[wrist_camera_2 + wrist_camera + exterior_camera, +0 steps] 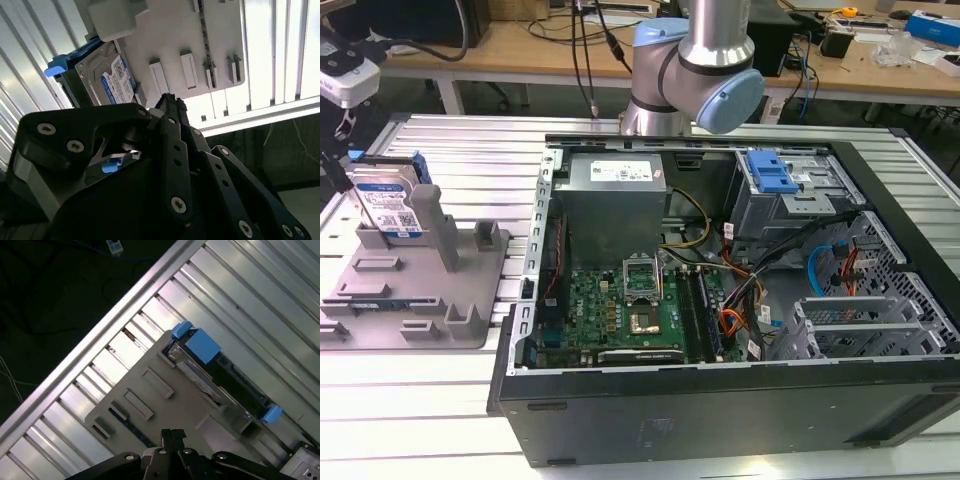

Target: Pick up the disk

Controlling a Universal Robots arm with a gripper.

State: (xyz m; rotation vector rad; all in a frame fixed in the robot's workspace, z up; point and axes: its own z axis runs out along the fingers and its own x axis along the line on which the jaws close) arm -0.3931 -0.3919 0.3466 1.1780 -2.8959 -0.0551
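The disk was seen standing on edge in the grey fixture, at the exterior view's left, beside the open computer case on the slatted metal table. Its blue side rails were shown in the first wrist view. The gripper was held over the fixture, apart from the disk, its fingertips pressed together on nothing.

Disk on edge against grey fixture

Silver disk, white-and-blue barcoded label, blue rails; grey fixture; ribbed silver counter; black claw.
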